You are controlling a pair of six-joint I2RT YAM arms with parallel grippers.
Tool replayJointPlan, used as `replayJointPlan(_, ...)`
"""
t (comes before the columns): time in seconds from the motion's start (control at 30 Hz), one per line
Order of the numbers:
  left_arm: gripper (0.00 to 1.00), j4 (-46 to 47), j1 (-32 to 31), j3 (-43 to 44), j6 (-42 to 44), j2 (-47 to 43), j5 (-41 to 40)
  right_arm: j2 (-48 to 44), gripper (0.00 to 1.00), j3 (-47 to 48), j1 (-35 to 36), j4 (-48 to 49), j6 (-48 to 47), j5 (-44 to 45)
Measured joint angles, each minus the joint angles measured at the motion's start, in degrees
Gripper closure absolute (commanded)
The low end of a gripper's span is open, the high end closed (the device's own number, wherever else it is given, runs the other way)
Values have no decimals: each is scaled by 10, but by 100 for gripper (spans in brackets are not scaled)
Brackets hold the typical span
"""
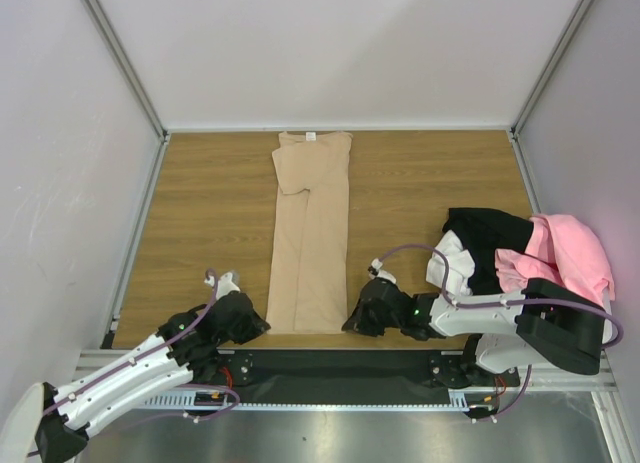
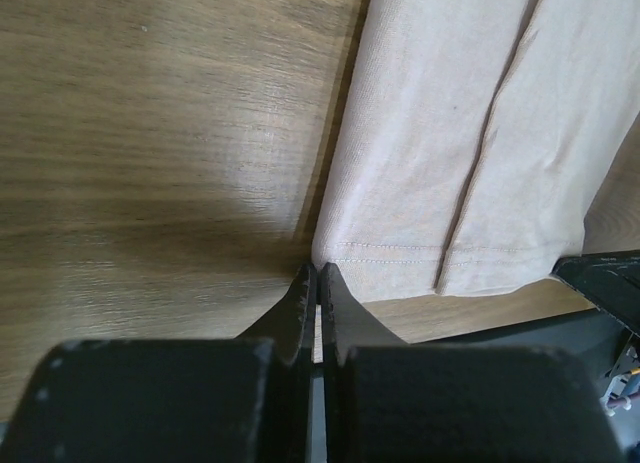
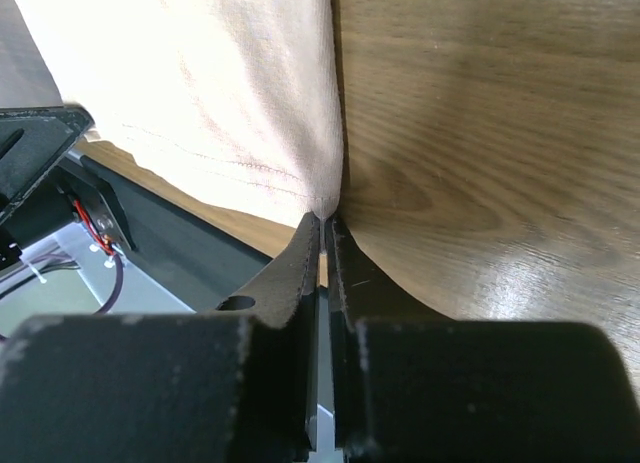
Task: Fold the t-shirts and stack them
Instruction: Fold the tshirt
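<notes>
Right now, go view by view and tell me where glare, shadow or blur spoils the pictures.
Top external: even light, sharp, the tan t-shirt clear. Left wrist: the left gripper is dark and blurred, a shadow darkens the table beside the hem. Right wrist: the shirt washes out at top, glare sheens the table at lower right, the right gripper is out of focus.

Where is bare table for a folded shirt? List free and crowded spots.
Free: table left of the tan t-shirt, up to the left wall; far right, bordered by that shirt, the back wall and the shirt heap. Crowded: near right, under the heap and right arm; near edge, where left tool and right tool pinch the hem.
</notes>
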Motion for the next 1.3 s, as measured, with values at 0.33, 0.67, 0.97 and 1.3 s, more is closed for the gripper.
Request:
replayJointPlan(0.33, 100, -13, 0, 41, 17, 21, -21, -12, 100, 36, -17, -30, -39, 6)
replayJointPlan(0.67, 100, -12, 2, 160, 57, 101, -91, -71, 100, 85, -118, -64, -106, -10)
replayJointPlan(0.97, 100, 60, 106, 254, 148, 212, -97, -31, 100, 200, -246, -85, -195, -96)
replayJointPlan(1.3, 100, 174, 191, 340, 242, 387, -51, 109, 100, 319, -353, -85, -267, -213)
